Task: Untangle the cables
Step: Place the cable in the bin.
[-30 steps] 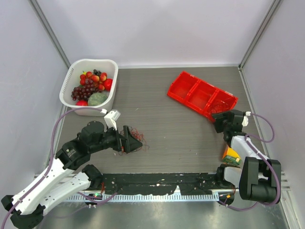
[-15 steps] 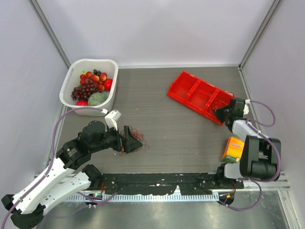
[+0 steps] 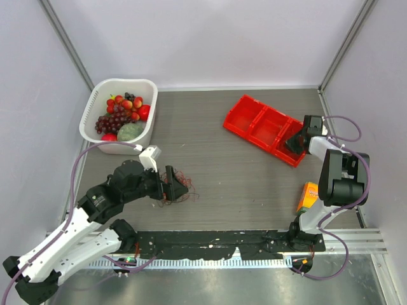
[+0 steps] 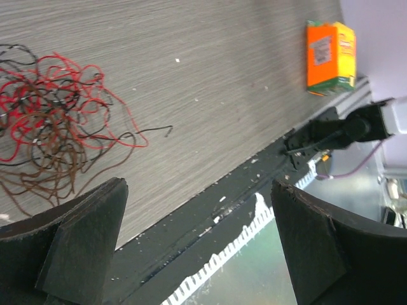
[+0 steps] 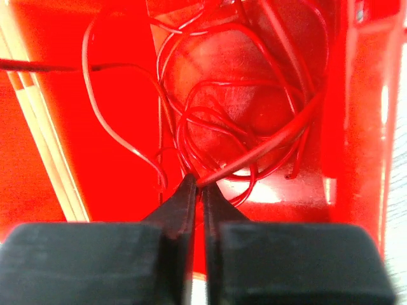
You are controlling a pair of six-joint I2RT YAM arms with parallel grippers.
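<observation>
Right gripper (image 5: 198,189) pinches a thin, glossy red wire (image 5: 273,145); left gripper (image 4: 200,244) stands wide open by the wiry, tangled cables (image 4: 51,127).

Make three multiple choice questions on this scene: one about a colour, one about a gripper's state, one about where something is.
1. What colour is the fruit basket? A blue; B white; C grey.
2. How is the left gripper by the cable tangle? A open; B shut on the tangle; C shut, empty.
3. Where is the orange carton? A in the fruit basket; B on the table beside the right arm; C on the cable tangle.
Answers: B, its rim is white; A, its fingers stand wide apart; B, it lies by the right arm's base.
</observation>
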